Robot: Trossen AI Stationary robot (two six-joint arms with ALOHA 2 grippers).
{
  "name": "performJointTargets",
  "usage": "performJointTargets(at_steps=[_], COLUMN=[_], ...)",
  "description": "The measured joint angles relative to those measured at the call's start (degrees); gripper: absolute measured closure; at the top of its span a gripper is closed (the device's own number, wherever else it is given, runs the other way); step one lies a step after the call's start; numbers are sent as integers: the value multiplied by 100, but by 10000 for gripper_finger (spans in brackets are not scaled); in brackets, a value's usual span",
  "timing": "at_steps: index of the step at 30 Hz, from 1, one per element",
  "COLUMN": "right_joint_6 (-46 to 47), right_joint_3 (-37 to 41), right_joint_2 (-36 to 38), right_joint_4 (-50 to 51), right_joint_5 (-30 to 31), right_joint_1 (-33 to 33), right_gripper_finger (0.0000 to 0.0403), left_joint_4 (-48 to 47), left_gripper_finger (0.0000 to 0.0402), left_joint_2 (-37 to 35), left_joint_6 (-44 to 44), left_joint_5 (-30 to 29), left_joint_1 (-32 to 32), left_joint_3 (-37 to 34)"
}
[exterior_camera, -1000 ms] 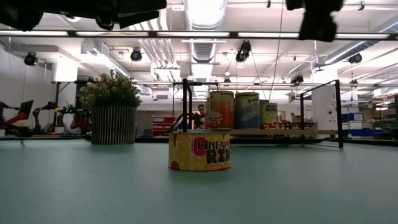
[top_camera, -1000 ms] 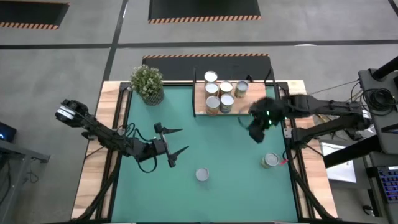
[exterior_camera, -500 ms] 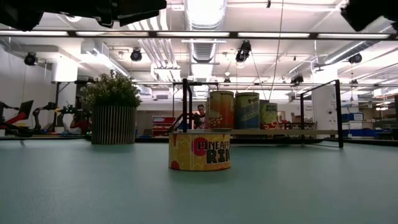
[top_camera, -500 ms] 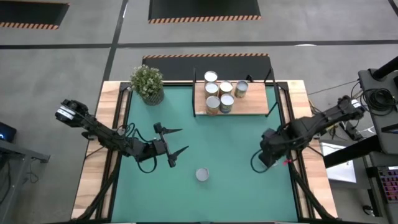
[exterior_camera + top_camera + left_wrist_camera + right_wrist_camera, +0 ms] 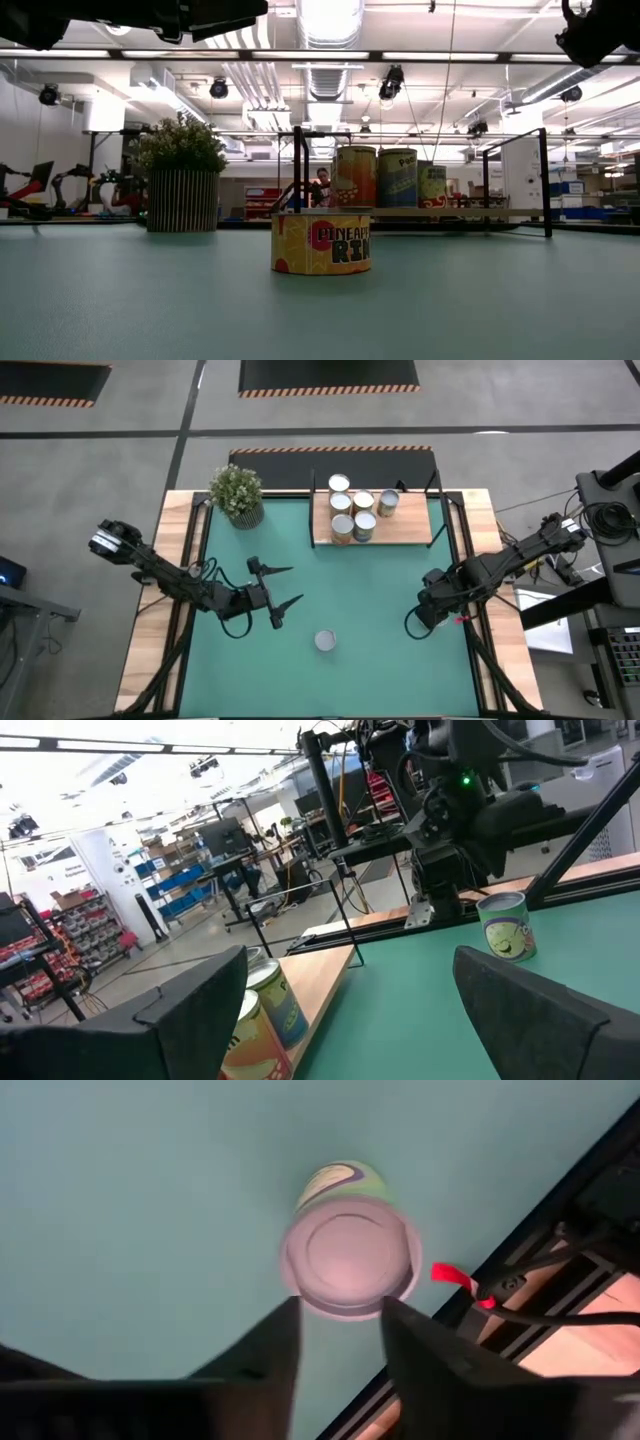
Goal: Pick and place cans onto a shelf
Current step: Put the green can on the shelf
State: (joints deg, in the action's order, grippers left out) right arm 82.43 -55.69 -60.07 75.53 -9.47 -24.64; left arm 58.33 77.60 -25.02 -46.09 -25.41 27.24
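A green-labelled can [image 5: 350, 1255] stands upright on the green mat near the table's right edge. It also shows in the left wrist view [image 5: 505, 925]. My right gripper [image 5: 340, 1320] hangs above it, pointing down, open, its fingers clear of the silvery top. In the high view the gripper [image 5: 432, 612] hides this can. A yellow pineapple can [image 5: 325, 641] stands mid-table near the front. Several cans [image 5: 355, 515] stand on the wooden shelf [image 5: 410, 525] at the back. My left gripper [image 5: 292, 586] waits open above the mat's left half.
A potted plant [image 5: 237, 495] stands at the back left of the mat. A red tag and cables [image 5: 455, 1278] lie along the table's right frame beside the green-labelled can. Bare mat [image 5: 380, 585] lies between the shelf and the pineapple can.
My right gripper has swung from beside the shelf's near right corner toward the table's near right. It sank, tipped to point down and rolled at the wrist, and now stands over the green-labelled can. The cans have stayed where they were.
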Motion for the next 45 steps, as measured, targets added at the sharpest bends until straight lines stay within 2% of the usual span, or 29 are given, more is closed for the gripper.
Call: performJointTargets(at_steps=[9,14,35,45], right_joint_6=[257,219,354,398], right_joint_3=[270,406,1086,1223], right_joint_2=[0,0,-11,-11], right_joint_4=[-124,-501,-980,-1152], right_joint_5=[26,28,-100,198], right_joint_1=[0,0,0,0], right_gripper_finger=[98,39,34,35], left_joint_4=[-4,-7,-9,-9], left_gripper_finger=[67,67,67,67], left_joint_2=[0,0,0,0], left_joint_6=[-66,-66,-42,-15], left_joint_5=[0,-2,-10,-9], left_joint_1=[9,11,11,11], left_joint_3=[0,0,0,0])
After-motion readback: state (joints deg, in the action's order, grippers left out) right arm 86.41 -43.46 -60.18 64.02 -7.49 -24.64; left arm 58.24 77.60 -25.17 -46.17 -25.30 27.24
